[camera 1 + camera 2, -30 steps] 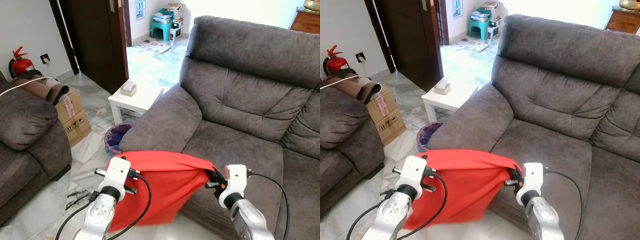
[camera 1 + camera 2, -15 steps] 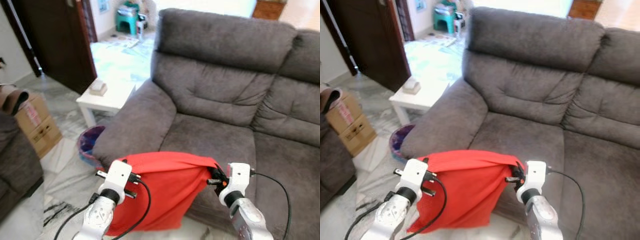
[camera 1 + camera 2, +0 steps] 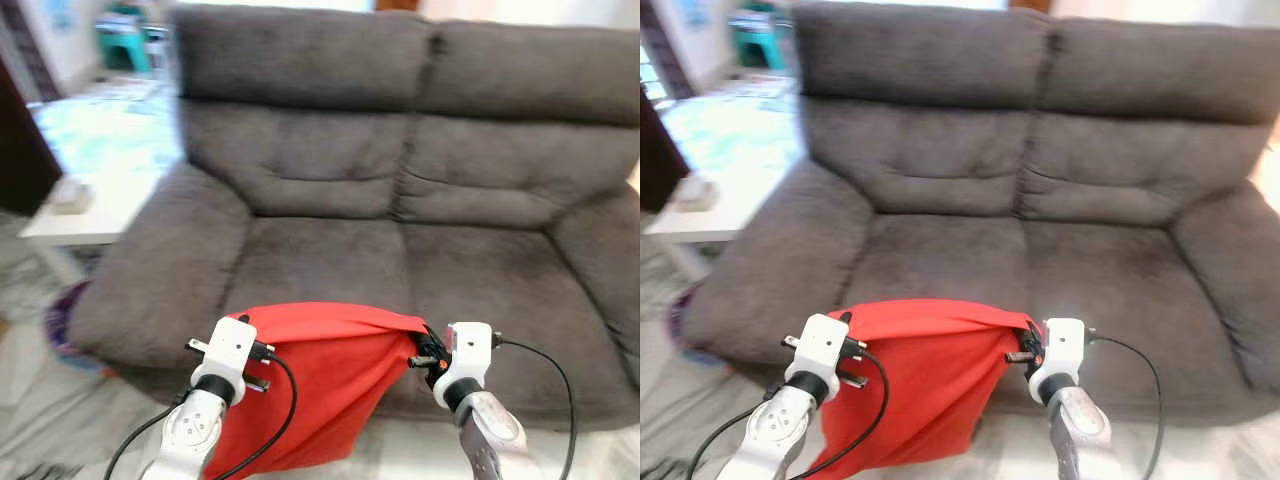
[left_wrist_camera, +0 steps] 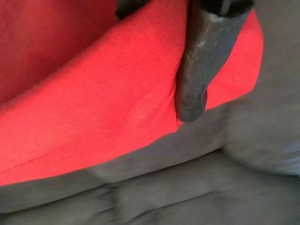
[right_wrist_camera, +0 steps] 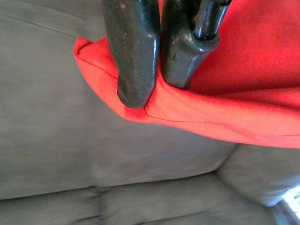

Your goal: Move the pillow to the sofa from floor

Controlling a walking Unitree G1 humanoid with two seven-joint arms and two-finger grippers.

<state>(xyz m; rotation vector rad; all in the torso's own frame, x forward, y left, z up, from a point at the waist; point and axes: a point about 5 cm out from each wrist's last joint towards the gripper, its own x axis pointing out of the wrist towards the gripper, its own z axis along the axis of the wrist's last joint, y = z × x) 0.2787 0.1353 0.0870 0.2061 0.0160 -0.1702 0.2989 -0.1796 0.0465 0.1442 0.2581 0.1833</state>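
A red pillow [image 3: 320, 375] hangs stretched between my two grippers, in front of the grey sofa's [image 3: 400, 190] seat edge and off the floor. My left gripper [image 3: 252, 340] is shut on its left top corner. My right gripper [image 3: 420, 350] is shut on its right top corner. In the left wrist view a black finger [image 4: 199, 70] presses on the red pillow [image 4: 93, 93] with sofa fabric beyond. The right wrist view has both fingers [image 5: 136, 51] pinched on the corner of the red pillow [image 5: 234, 93]. The pillow's lower part droops toward the floor.
The two-seat grey sofa faces me, its seat cushions [image 3: 420, 270] bare. A white side table [image 3: 70, 210] stands to the left of the sofa's arm, with a purple bin [image 3: 60, 310] below it. Marble floor [image 3: 60, 420] lies under me.
The camera has swung right, so the sofa is now centred and the box and other couch have left the view. Both grippers still hold the pillow the same way.
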